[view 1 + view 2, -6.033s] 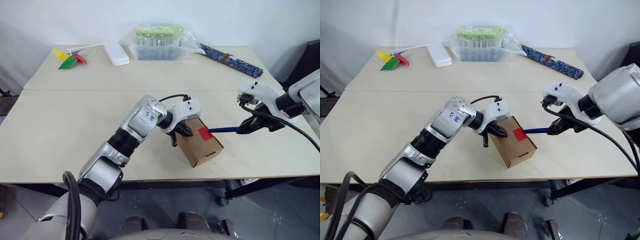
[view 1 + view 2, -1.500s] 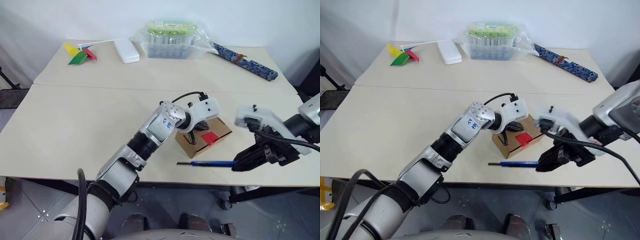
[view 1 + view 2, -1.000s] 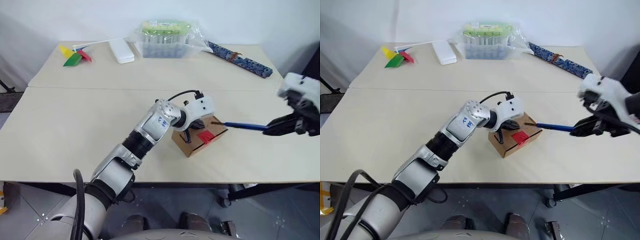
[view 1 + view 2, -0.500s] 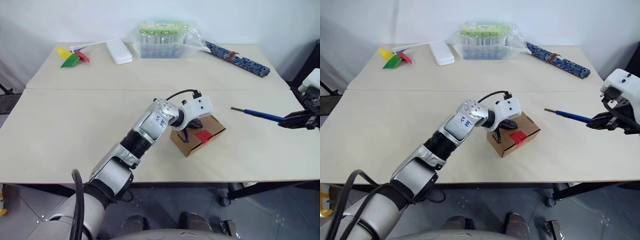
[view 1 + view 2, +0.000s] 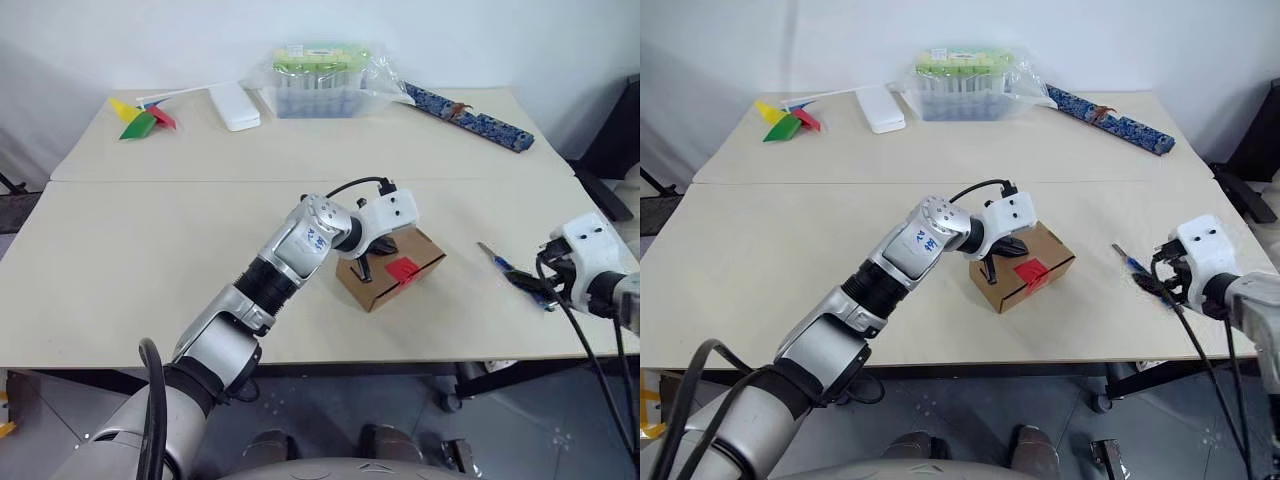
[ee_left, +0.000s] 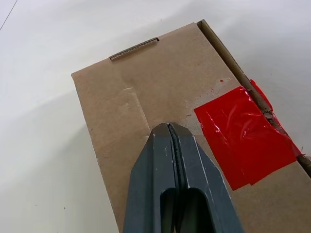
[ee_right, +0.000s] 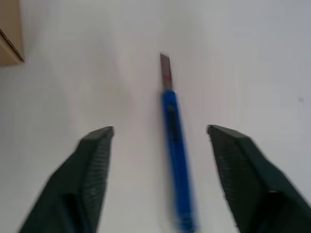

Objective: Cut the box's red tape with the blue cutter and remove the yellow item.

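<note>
The left end effector (image 6: pixel 171 145), fingers fully closed, presses down on the box (image 5: pixel 390 268), with the red tape (image 6: pixel 245 136) just beside its tip; if that pressure slips, the box may skid. The right end effector (image 7: pixel 160 141) stands wide, the blue cutter (image 7: pixel 174 141) lying loose on the table (image 5: pixel 150 240) between its fingers, and could be knocked off the near edge.

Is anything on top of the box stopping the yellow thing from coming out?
Yes. The small brown cardboard box looks closed, the square red tape still sticks on its lid, and the left claw, shut, presses down on that lid.
</note>
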Robot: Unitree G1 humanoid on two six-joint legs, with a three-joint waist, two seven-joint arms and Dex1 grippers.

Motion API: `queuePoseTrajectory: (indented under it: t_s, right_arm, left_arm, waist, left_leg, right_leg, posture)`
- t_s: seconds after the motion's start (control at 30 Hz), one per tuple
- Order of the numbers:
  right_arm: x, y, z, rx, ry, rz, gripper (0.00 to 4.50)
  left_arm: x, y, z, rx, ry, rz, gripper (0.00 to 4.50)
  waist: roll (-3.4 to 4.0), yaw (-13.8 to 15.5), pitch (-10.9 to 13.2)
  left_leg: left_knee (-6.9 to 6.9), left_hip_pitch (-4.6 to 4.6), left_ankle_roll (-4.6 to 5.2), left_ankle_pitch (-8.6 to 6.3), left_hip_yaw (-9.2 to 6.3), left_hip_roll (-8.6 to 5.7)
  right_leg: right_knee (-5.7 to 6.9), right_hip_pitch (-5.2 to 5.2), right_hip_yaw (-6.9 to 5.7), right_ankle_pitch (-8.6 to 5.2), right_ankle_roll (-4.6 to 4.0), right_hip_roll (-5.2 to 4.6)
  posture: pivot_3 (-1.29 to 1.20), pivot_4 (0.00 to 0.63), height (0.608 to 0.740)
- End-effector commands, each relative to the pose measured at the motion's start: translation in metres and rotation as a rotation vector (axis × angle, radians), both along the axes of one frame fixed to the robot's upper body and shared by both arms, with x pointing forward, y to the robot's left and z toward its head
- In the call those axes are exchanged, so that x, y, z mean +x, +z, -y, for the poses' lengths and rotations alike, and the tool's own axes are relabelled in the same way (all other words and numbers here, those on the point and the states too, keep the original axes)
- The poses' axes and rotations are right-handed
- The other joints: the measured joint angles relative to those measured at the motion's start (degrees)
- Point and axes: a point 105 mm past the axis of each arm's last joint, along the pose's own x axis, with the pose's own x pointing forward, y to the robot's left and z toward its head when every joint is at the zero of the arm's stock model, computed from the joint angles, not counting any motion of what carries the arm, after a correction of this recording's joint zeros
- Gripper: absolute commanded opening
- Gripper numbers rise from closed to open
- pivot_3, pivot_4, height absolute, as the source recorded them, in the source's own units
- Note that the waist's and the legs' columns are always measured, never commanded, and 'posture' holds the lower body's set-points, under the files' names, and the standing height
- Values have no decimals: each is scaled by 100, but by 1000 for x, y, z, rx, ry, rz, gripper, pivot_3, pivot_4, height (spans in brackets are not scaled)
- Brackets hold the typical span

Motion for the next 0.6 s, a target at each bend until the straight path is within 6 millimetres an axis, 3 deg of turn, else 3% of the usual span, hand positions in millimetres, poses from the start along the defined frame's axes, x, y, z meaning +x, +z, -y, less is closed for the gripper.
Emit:
queuePoseTrajectory:
  t_s: [0.03, 0.2, 0.33, 0.43, 0.6]
  right_arm:
    - [2, 16, -5, -19, 11, 86, 4485]
    - [5, 31, -16, -42, 45, 137, 4485]
    - [8, 33, -37, -51, 101, 154, 4485]
    - [9, 29, -39, -49, 65, 129, 3898]
    - [11, 27, -61, -8, 79, 128, 2189]
  left_arm:
    - [11, -49, -45, 143, 179, -138, 0]
    - [14, -40, -49, 101, 194, -138, 0]
    - [14, -19, -47, -10, 169, -137, 0]
    - [15, -6, -48, -70, 173, -148, 0]
    - [26, 29, -62, -208, 238, -168, 0]
  waist:
    - [0, -7, 0]
    - [-2, -36, 2]
    - [-6, -45, 5]
    - [-7, -38, 15]
    - [7, -5, 64]
  left_leg:
    - [0, 0, 0, 0, 2, 0]
    - [0, 3, 2, 1, 13, 5]
    - [-1, -9, 0, 2, 31, 8]
    - [0, -24, -3, 7, 34, 7]
    - [1, -37, 4, 12, 33, -3]
  right_leg:
    - [2, -1, 1, 0, 0, 0]
    - [12, -11, 9, -2, -4, 1]
    - [35, -45, 22, -5, -9, 1]
    - [52, -62, 22, -5, -9, 2]
    - [60, -67, 22, -4, -9, 3]
  posture:
    - [0, 150, 740]
    - [0, 150, 740]
    - [0, 150, 740]
    - [0, 150, 740]
    - [0, 150, 740]
